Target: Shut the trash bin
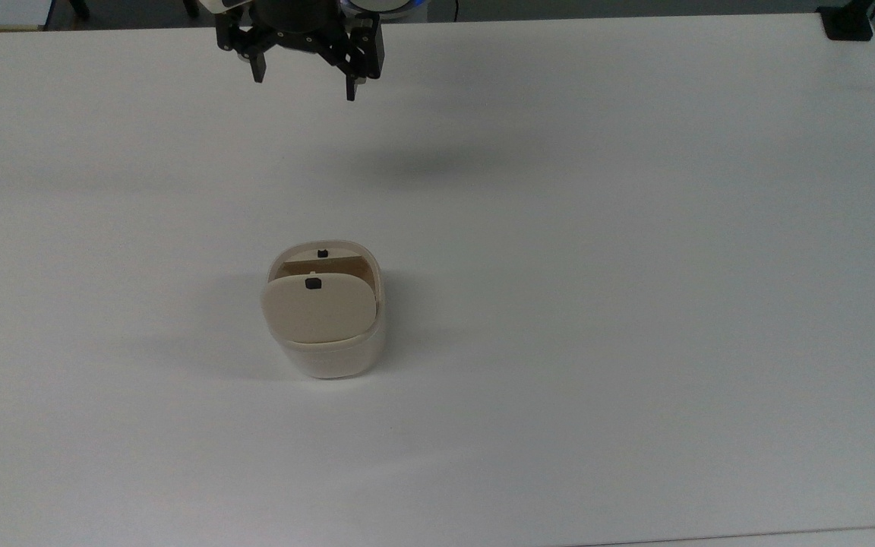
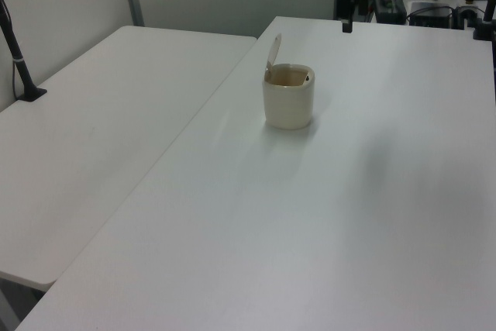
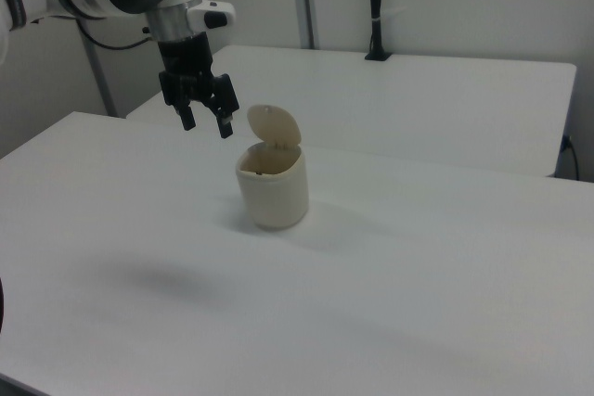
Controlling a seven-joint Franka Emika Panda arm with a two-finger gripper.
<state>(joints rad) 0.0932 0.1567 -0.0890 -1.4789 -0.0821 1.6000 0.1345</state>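
One trash bin [image 1: 329, 327], lid [image 1: 318, 309] apparently raised.

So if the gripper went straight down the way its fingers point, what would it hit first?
Probably the bare table: the open gripper hangs apart from the trash bin, though depth is hard to judge.

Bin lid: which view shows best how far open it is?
The left view: the lid is seen edge-on, standing nearly upright above the bin. The right view shows its underside, raised. The top view looks down on it, so the angle is hard to judge.
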